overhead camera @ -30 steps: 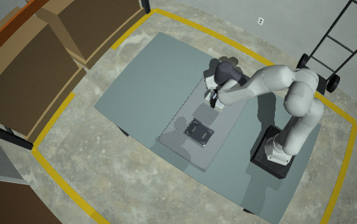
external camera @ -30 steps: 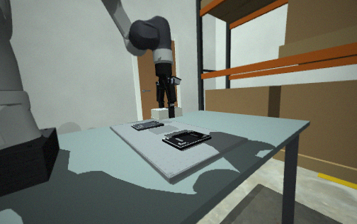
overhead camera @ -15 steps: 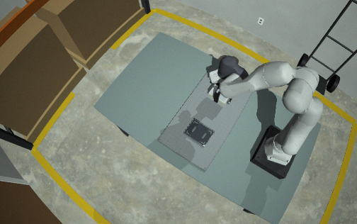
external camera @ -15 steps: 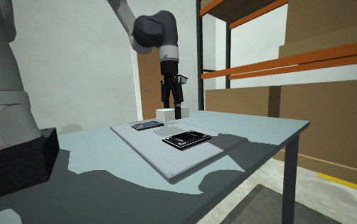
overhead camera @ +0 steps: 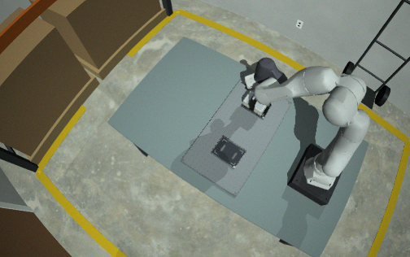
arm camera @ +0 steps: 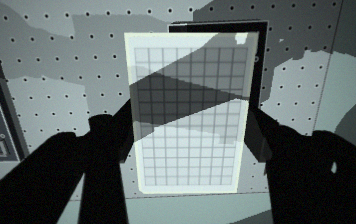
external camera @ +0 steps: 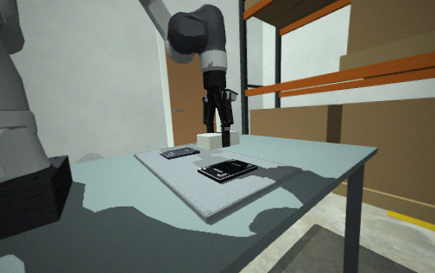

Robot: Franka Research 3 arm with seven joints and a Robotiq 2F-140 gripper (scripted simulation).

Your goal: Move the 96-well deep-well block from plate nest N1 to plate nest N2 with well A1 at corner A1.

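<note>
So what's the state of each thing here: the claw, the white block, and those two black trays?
Claw: closed on the white block, gripping its two long sides.
White block: held level in the air, not set down.
Black tray under the block: mostly hidden by it, nothing seated in it yet.
Other black tray: empty.

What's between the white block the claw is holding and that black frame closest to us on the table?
In the exterior view, only open air lies between the held block and the near nest; the other nest sits off to the left.
</note>
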